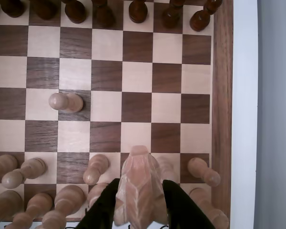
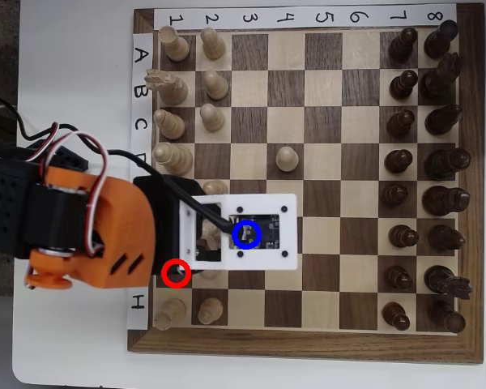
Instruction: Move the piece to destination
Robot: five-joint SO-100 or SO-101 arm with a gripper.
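In the wrist view my gripper [image 1: 140, 193] is shut on the piece [image 1: 139, 179], a pale cream knight with a notched head. Its black fingers [image 1: 105, 207] press on both sides. The knight hangs over the row of pale pawns [image 1: 96, 168], its head pointing at a light square just ahead. In the overhead view the orange arm [image 2: 89, 235] and its white camera mount [image 2: 287, 231] cover the gripper and the piece. The destination's blue ring [image 2: 247, 224] is drawn over that mount, and the square beneath is hidden. A second pale knight [image 2: 162, 81] stands at the board's left edge.
One pale pawn [image 1: 66, 102] stands alone further up the board. Dark pieces [image 1: 138, 12] line the far side. The board's wooden rim [image 1: 222, 95] runs along the right of the wrist view. A red ring [image 2: 176, 274] marks a square beside the arm.
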